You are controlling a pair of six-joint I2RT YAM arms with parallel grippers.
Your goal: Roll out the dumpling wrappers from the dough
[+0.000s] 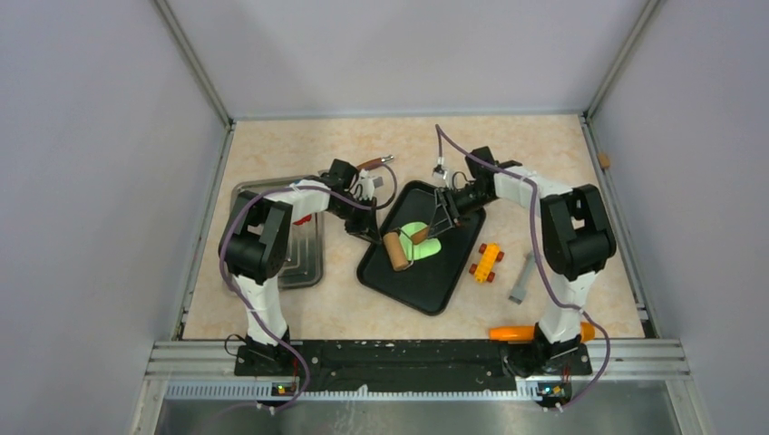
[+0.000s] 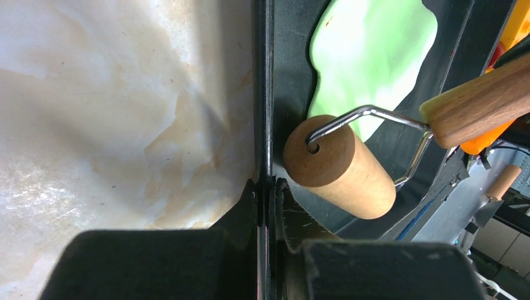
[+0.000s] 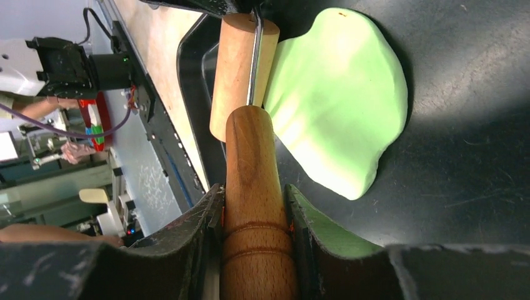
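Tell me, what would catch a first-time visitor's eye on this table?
The bright lime-green dough, pressed flat in the black tray mid-table, jumps out first. The right gripper clamps the handle of a wooden roller whose drum lies at the dough's edge, while the left gripper pinches the tray's rim.

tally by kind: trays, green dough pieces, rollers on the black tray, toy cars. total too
Trays: 2 (black tray, metal tray)
Green dough pieces: 1 (dough)
Rollers on the black tray: 1 (roller)
Toy cars: 1 (yellow toy car)
Total: 5
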